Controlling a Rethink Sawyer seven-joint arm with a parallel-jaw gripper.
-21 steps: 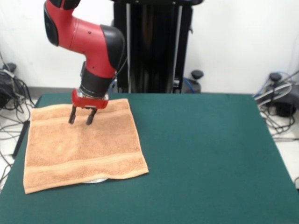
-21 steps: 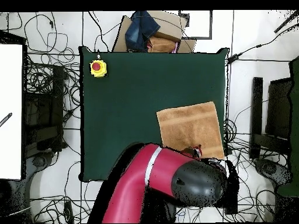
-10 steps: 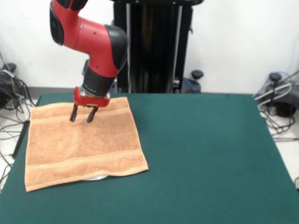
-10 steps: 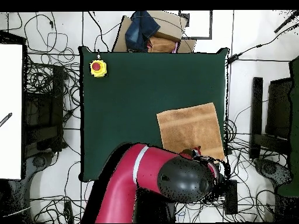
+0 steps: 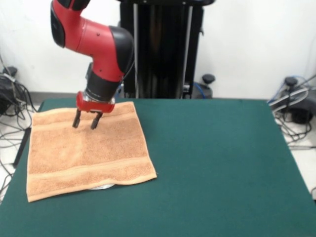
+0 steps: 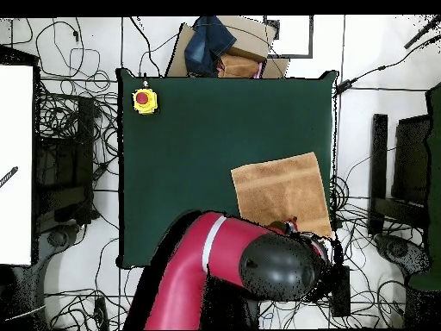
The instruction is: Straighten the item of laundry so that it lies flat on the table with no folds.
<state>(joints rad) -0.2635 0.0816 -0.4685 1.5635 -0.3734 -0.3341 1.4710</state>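
The item of laundry, a peach-orange towel [image 5: 89, 150], is spread out on the left part of the dark green table [image 5: 212, 163], with woven bands near its far and near edges. In the overhead view the towel [image 6: 280, 190] lies at the table's [image 6: 198, 138] right side. My gripper [image 5: 84, 123] hangs just above the towel's far band, open, with nothing between its two dark fingers. In the overhead view the arm covers the gripper. A small pale round shape peeks out under the towel's near edge.
A yellow box with a red button [image 6: 144, 100] stands at one table corner in the overhead view. Cables, boxes and bundled cloth lie on the floor around the table. The towel's left edge reaches the table's edge in the front view.
The arm shifted slightly over the towel's far band, a little sideways. The towel lies as before and the gripper stays open.
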